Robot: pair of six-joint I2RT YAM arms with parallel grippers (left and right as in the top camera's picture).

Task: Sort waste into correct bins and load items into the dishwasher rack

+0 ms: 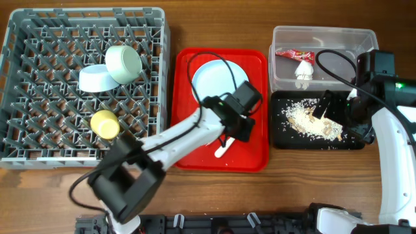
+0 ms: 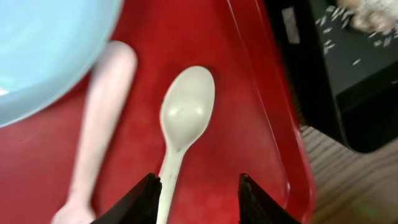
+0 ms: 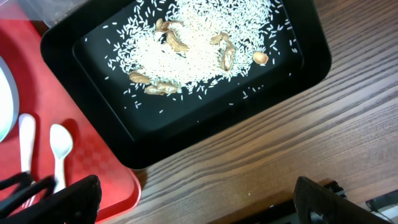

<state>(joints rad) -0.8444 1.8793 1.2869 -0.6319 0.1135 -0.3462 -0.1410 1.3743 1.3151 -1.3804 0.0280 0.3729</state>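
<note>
- The step in hand, as I judge it, is lifting the spoon (image 2: 186,109) off the red tray (image 2: 249,93) for the rack (image 1: 39,149); it lies flat beside the fork (image 2: 102,124), just off the plate (image 2: 43,50)
- The left gripper (image 2: 196,202) is spread and holds nothing; the spoon's handle runs between its fingers, close against one and well off the other
- Best to shift sideways until the handle sits midway, drop until the tips near the red tray, then close slowly across the thin handle; a lopsided pinch would likely flick it away or drag the fork along
- The right gripper (image 3: 193,205) hangs wide open and empty above the black tray (image 3: 186,118) of rice (image 3: 199,56)
- I cannot tell how high the left tips stand above the red tray; the fork is blurred
- From overhead the left arm covers most of both utensils, so only one pale end shows
- Bowls (image 1: 123,63) and cup (image 1: 104,123) sit in the rack; packet (image 1: 294,54) and scrap (image 1: 303,70) lie in the tub (image 1: 354,39)
</note>
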